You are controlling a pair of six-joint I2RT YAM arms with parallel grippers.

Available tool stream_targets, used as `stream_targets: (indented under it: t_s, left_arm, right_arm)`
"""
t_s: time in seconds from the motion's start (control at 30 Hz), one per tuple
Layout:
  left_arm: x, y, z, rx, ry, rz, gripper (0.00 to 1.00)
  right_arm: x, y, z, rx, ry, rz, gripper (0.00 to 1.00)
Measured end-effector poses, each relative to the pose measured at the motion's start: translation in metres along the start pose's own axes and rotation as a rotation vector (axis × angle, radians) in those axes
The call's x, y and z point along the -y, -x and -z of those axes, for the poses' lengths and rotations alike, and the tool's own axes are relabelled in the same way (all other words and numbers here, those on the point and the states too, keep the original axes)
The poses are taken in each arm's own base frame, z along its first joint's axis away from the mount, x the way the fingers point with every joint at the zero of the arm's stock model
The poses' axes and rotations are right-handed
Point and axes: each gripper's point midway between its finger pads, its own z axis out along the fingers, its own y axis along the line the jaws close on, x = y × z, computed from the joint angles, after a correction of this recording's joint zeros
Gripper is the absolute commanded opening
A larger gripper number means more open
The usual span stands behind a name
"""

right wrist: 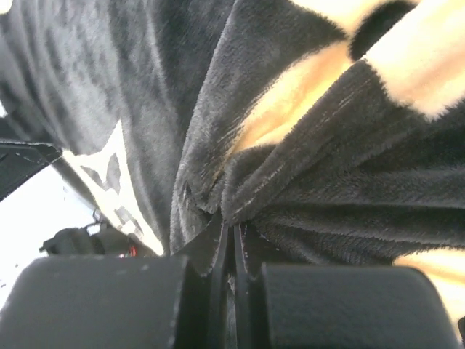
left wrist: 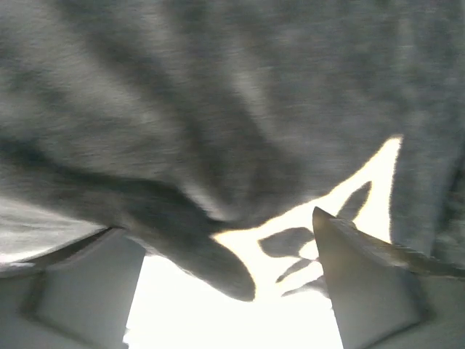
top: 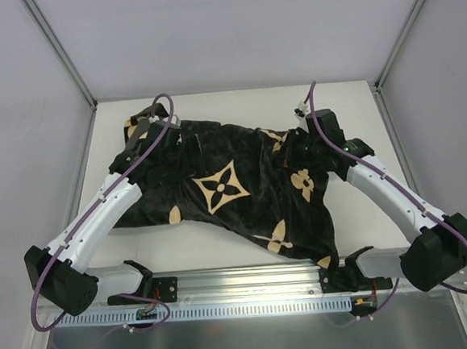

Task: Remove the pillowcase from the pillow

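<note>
With the pillowcase (top: 235, 194) sprawled on the surface (top: 349, 101), right claw (right wrist: 232, 243) clamped on a thin fold and left claw (left wrist: 221, 229) spread apart around loose fabric, a pull could slip that fold free.

Black velvety pillowcase (top: 227, 195), tan flower and diamond-star motifs, rumpled and bunched, spread across the table (top: 236, 109)

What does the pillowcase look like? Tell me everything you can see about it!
The pillowcase is soft, fuzzy black fabric printed with tan flowers and a diamond star. It lies crumpled across the table, between both arms. The right gripper pinches a bunched fold at its far right. The left gripper is open near the diamond star, fabric drooping between the fingers.
</note>
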Motion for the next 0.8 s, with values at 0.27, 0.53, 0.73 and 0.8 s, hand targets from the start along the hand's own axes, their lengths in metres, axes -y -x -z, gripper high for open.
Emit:
stream_targets:
  t_s: [0.27,0.53,0.73,0.8]
  left_arm:
    - [0.010,0.002,0.018,0.010,-0.037,-0.045,0.88]
    - [0.129,0.006,0.055,0.059,-0.247,-0.299,0.85]
    - [0.204,-0.018,0.019,0.005,-0.247,-0.452,0.90]
    - [0.222,-0.031,-0.004,-0.026,-0.221,-0.497,0.94]
  right_arm:
    - [-0.024,-0.014,0.004,-0.022,0.053,0.057,0.87]
    - [0.064,0.036,0.079,0.255,-0.118,-0.087,0.91]
    - [0.120,0.013,0.098,0.309,-0.212,-0.238,0.90]
    - [0.131,-0.005,0.089,0.256,-0.223,-0.273,0.90]
